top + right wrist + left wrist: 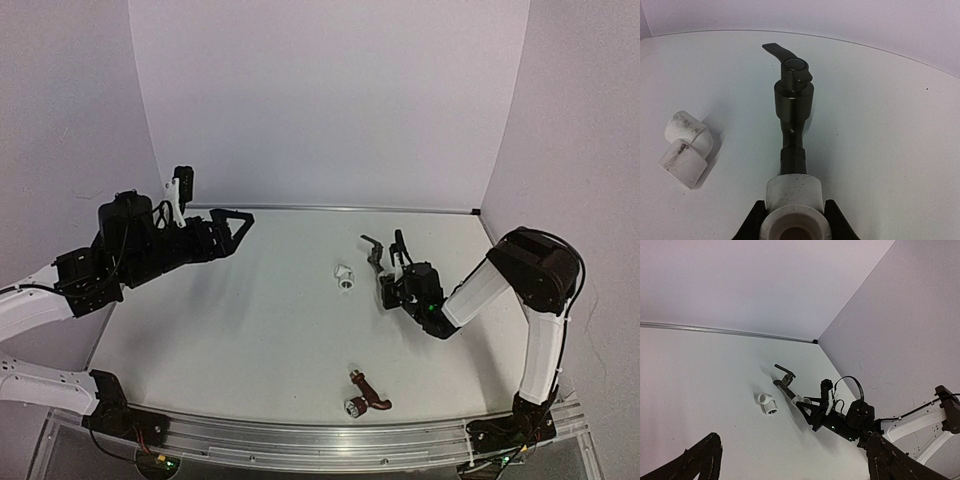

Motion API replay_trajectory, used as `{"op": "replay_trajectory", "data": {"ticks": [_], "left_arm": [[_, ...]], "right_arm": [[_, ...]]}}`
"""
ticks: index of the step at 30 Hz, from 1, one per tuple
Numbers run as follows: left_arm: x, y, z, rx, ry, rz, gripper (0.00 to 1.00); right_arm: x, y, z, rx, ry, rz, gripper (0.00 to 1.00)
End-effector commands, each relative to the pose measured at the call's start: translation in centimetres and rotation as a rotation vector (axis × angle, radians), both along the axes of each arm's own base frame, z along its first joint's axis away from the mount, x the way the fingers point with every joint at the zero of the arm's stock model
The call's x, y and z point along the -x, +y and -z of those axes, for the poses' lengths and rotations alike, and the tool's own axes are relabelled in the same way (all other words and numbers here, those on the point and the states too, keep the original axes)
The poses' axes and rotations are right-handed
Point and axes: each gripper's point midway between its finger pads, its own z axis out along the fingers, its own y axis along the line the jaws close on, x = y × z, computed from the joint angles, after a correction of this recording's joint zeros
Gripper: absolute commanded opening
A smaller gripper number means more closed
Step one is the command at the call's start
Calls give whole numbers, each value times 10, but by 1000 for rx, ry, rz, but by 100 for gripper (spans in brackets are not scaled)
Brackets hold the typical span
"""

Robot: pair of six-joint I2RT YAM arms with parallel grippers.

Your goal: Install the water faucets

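The dark grey faucet (374,250) with a thin lever handle lies on the table, its stem set in a white elbow fitting (793,202). My right gripper (387,285) is shut on that fitting, one black finger on each side, low over the table. The faucet also shows in the right wrist view (793,100) and the left wrist view (784,380). The reddish-brown faucet (366,396) with a silvery round end lies near the front edge. My left gripper (228,226) is open and empty, raised at the far left.
A second, loose white elbow fitting (344,277) lies just left of the dark faucet; it also shows in the right wrist view (686,148) and the left wrist view (767,403). White walls close in the table at the back and right.
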Motion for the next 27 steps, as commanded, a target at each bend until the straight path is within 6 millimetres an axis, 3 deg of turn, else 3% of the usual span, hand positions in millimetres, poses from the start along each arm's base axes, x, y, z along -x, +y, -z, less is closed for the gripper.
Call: {"op": "replay_trajectory", "data": {"ticks": [1, 4, 9, 15, 18, 22, 27], "left_arm": [[0, 9, -4, 5, -14, -28, 100], [-1, 10, 0, -13, 0, -32, 100], [1, 9, 5, -41, 31, -23, 100], [-2, 4, 13, -105, 112, 5, 100], [-10, 1, 25, -126, 179, 31, 100], [-31, 12, 44, -125, 279, 30, 100], [-68, 63, 61, -86, 394, -83, 100]], "right_arm": [[-14, 7, -37, -80, -108, 26, 40], [-13, 10, -40, -85, -102, 12, 57], [-9, 21, -61, -111, -109, -55, 69], [-1, 38, -127, -154, -139, -176, 96], [1, 44, -164, -156, -136, -238, 98], [-4, 35, -187, -157, -57, -291, 98], [-3, -4, -214, -160, -1, -315, 98]]}}
